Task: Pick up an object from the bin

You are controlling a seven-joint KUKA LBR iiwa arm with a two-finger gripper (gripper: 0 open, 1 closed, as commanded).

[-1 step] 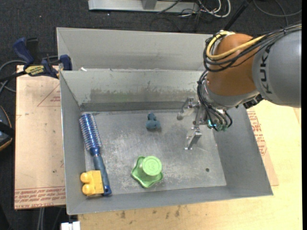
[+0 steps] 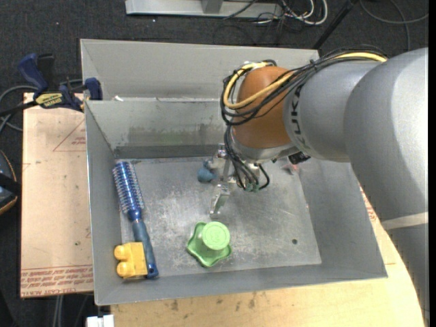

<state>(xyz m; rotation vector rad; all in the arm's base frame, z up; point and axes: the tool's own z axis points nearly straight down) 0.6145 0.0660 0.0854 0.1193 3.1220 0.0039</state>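
Hanging down from the big grey arm (image 2: 368, 107) is the gripper (image 2: 219, 203), and it sits low over the middle of the grey bin (image 2: 157, 121). I cannot tell if the gripper is open or shut, because it looks like one thin metal bit from up here. Nothing can be seen held in it. The arm reaches in over the right edge of the bin. An orange cover (image 2: 262, 111) sits round its wrist, with yellow and black cables (image 2: 235, 90) looped over it. The gripper points at bare bin floor. Just below it, toward the front edge of the bin, lies a green round thing (image 2: 210, 242) with a flat top and a bumpy rim. It is near the gripper but the two do not touch. On the other side, toward the back wall, a small blue thing (image 2: 204, 176) lies just beside the gripper; it is too small to tell what it is. Well apart from these, along the left edge of the bin, lies a blue brush (image 2: 128, 186) with its bristle end toward the back. Its handle runs down to the front left corner. A yellow block (image 2: 129, 260) lies there, touching the handle.
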